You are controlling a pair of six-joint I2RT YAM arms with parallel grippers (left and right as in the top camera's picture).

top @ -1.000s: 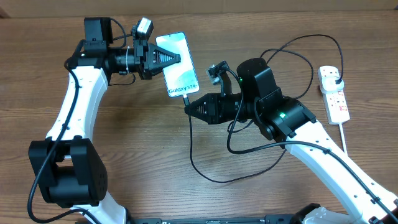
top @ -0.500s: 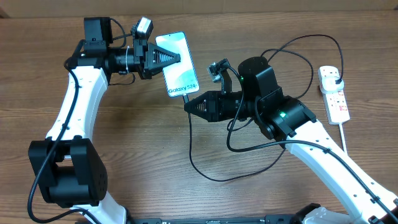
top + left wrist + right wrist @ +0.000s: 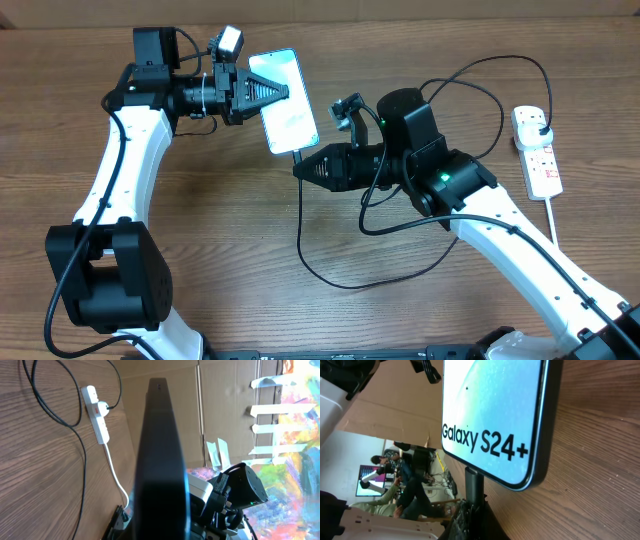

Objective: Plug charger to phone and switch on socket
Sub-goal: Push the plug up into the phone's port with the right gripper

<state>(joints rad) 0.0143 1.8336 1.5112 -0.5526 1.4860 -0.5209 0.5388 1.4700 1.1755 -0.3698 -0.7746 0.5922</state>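
Two pincers clenched: left pincer (image 3: 284,93) on the phone (image 3: 292,120), right pincer (image 3: 298,168) on the charger (image 3: 299,225).

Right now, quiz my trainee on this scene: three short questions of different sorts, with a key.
1. True or false: the charger has its white plug in the white power strip.
2. What grips the Galaxy S24+ phone? A) left gripper B) a clamp stand C) nothing, it lies free
3. Fill in: the charger's connector meets the phone's ___ edge.
Key: 1 true; 2 A; 3 bottom.
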